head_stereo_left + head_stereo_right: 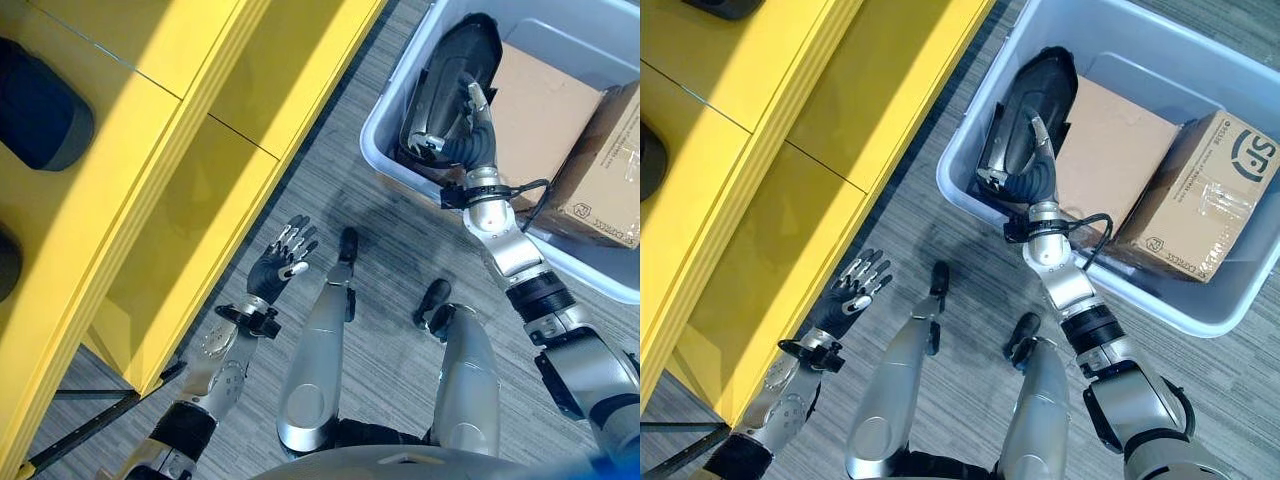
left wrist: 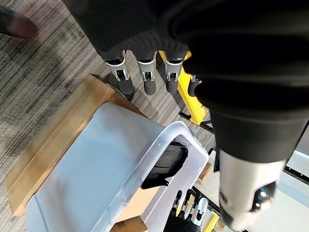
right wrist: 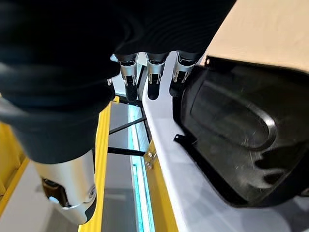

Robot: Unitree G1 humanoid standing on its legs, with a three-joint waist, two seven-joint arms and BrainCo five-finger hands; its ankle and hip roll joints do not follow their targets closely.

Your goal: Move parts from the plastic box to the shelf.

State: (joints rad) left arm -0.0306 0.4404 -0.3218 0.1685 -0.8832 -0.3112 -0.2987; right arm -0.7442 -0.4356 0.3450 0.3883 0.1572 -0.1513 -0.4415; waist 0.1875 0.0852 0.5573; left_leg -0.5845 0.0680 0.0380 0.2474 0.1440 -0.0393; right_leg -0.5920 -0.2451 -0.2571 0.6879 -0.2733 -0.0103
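A storeroom or workshop: yellow shelf (image 1: 150, 200), plastic box (image 1: 970, 130) on grey carpet (image 1: 380, 300).

A grey striped carpet (image 1: 400, 330) covers the floor between the furniture and the container, its fine lines running on a slant. Two brown cardboard boxes lie side by side: a plain flat cardboard box (image 1: 1110, 150) with its broad face up, and just beside it a printed cardboard box (image 1: 1200, 200) carrying dark markings and a strip of clear tape. A flattened sheet of brown cardboard (image 2: 53, 145) lies on the carpet
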